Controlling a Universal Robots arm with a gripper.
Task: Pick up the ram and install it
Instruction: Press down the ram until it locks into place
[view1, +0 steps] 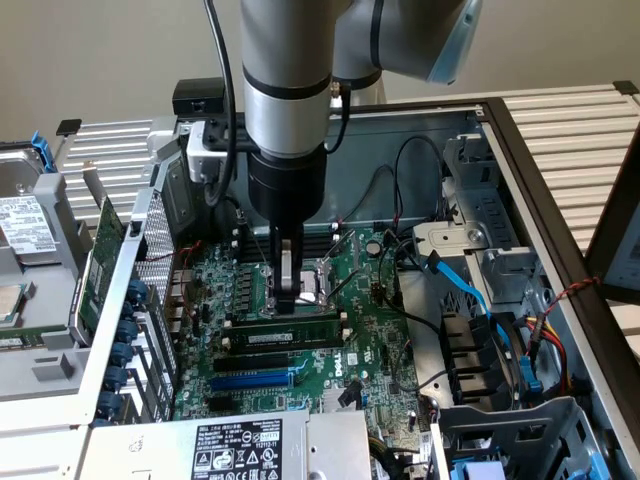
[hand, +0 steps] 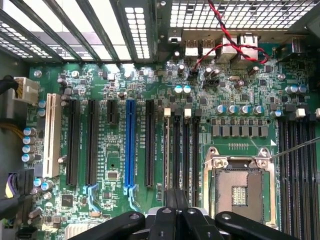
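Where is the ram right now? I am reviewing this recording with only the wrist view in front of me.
Observer: In the exterior view the ram stands on edge in a slot on the motherboard, with its white label facing the camera.
Operator: And how is the gripper placed relative to it?
Observer: The gripper hangs straight down over the middle of the stick. It is shut, with its tips at the ram's upper edge. I cannot tell whether they touch it.
Operator: Is there any other card nearby?
Observer: A larger green card stands upright outside the case, on the exterior view's left.
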